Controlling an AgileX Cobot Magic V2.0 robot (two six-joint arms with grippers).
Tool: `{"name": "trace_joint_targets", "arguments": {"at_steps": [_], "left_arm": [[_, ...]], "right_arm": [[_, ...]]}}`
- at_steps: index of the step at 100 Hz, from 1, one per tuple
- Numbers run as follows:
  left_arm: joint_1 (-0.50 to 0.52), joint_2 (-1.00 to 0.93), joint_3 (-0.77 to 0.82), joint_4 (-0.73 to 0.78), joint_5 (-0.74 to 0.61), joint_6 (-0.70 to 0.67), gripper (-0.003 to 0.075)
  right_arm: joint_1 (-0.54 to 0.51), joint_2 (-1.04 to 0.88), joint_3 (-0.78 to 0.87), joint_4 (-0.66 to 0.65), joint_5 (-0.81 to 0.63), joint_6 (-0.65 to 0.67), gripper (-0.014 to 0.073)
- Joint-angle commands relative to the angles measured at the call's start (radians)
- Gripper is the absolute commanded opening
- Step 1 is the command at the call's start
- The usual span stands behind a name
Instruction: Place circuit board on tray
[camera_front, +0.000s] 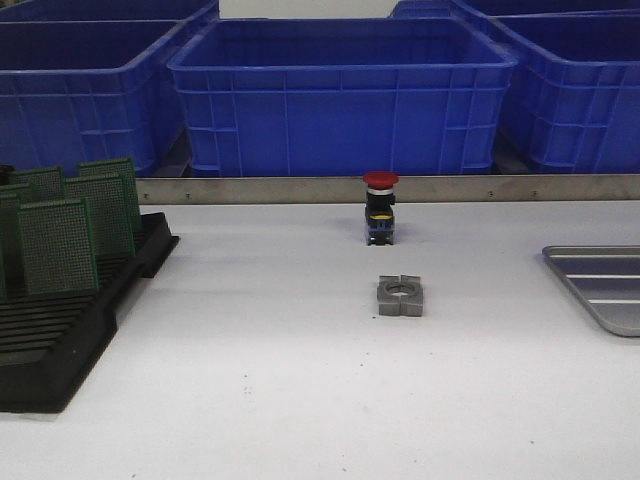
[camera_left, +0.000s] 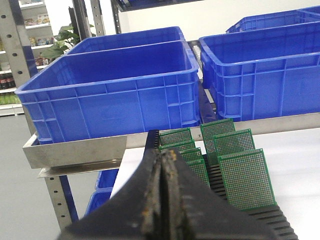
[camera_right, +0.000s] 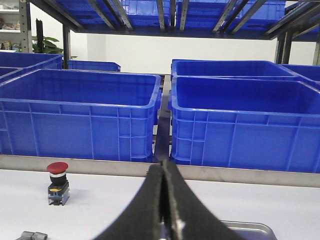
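Observation:
Several green circuit boards (camera_front: 58, 245) stand upright in a black slotted rack (camera_front: 60, 330) at the table's left; they also show in the left wrist view (camera_left: 246, 179). The silver-grey metal tray (camera_front: 605, 285) lies at the right edge, holding nothing; its rim shows in the right wrist view (camera_right: 250, 230). My left gripper (camera_left: 163, 155) is shut and empty, held level short of the near end of the rack. My right gripper (camera_right: 163, 167) is shut and empty, held level short of the tray's near side. Neither gripper shows in the front view.
A red-capped push button (camera_front: 381, 207) stands at the table's middle back, also in the right wrist view (camera_right: 58, 182). A grey metal block with a hole (camera_front: 401, 296) lies in front of it. Blue bins (camera_front: 340, 95) line a shelf behind a metal rail (camera_front: 400, 188).

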Motion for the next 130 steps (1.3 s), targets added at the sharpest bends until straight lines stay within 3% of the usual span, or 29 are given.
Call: {"name": "trace_joint_targets", "arguments": {"at_steps": [1, 30, 40, 64, 85, 97, 109, 130], "left_arm": [[0.002, -0.031, 0.039, -0.01, -0.083, -0.007, -0.0019], [0.002, -0.031, 0.017, -0.021, -0.117, -0.007, -0.0019], [0.002, -0.029, -0.044, -0.047, -0.074, -0.007, -0.0019], [0.002, 0.08, -0.336, -0.127, 0.219, -0.007, -0.0019], [0.002, 0.326, -0.644, -0.125, 0.593, 0.018, -0.0019], [0.002, 0.494, -0.794, -0.132, 0.775, 0.105, -0.0019], [0.002, 0.641, -0.899, -0.146, 0.864, 0.157, -0.0019], [0.002, 0.794, -0.957, -0.146, 0.882, 0.159, -0.0019]], "right_arm": [[-0.001, -0.017, 0.006, -0.002, -0.081, -0.006, -0.0068], [-0.001, -0.017, 0.006, -0.002, -0.081, -0.006, -0.0068], [-0.001, -0.017, 0.006, -0.002, -0.081, -0.006, -0.0068], [-0.001, -0.017, 0.006, -0.002, -0.081, -0.006, -0.0068], [-0.001, -0.017, 0.006, -0.002, -0.081, -0.006, -0.0068], [-0.001, -0.017, 0.006, -0.002, -0.081, -0.006, -0.0068], [-0.001, -0.017, 0.006, -0.002, -0.081, -0.006, -0.0068], [-0.001, -0.017, 0.006, -0.002, -0.081, -0.006, -0.0068]]}}
